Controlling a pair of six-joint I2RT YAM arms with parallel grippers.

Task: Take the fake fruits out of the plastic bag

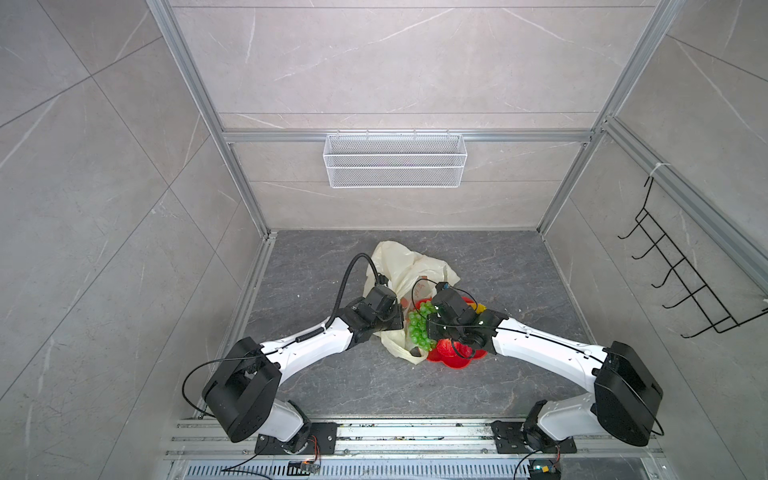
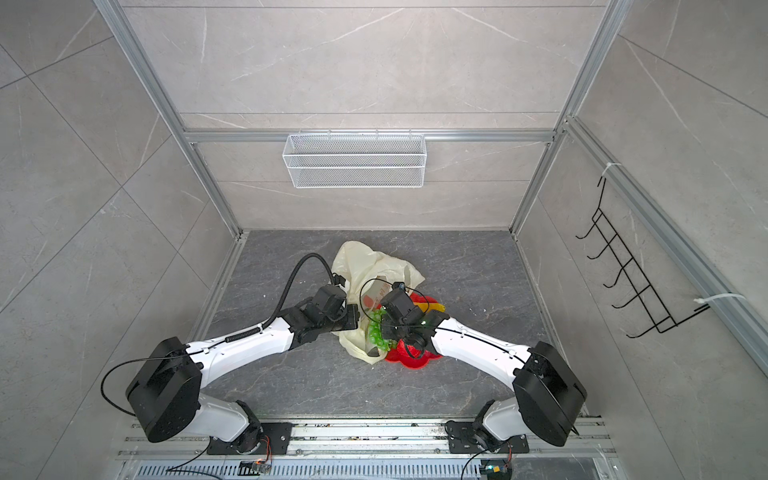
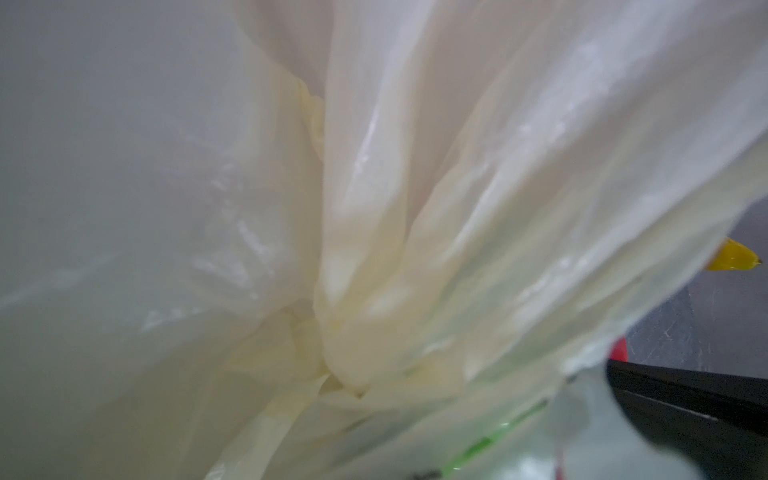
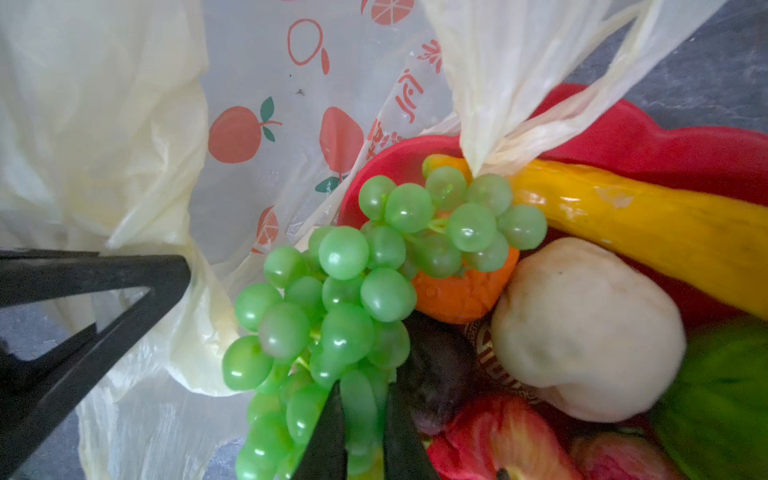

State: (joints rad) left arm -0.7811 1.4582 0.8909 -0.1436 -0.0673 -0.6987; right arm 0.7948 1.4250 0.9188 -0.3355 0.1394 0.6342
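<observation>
Right wrist view: right jaws clamped on grapes (image 4: 345, 291), left jaws pinching bag (image 4: 104, 124); next, probably lift grapes clear.

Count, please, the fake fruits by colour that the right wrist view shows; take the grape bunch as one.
Green: 2, grape bunch and round fruit
Yellow: 1, banana
Orange: 1, orange
Beige: 1, peach
Dark brown: 1, dark fruit
Red: 2, apple and second red fruit, partly cut off
Total: 8

Grape bunch (image 4: 353, 299) over bag (image 4: 104, 124) edge and plate (image 4: 665, 137)
</observation>
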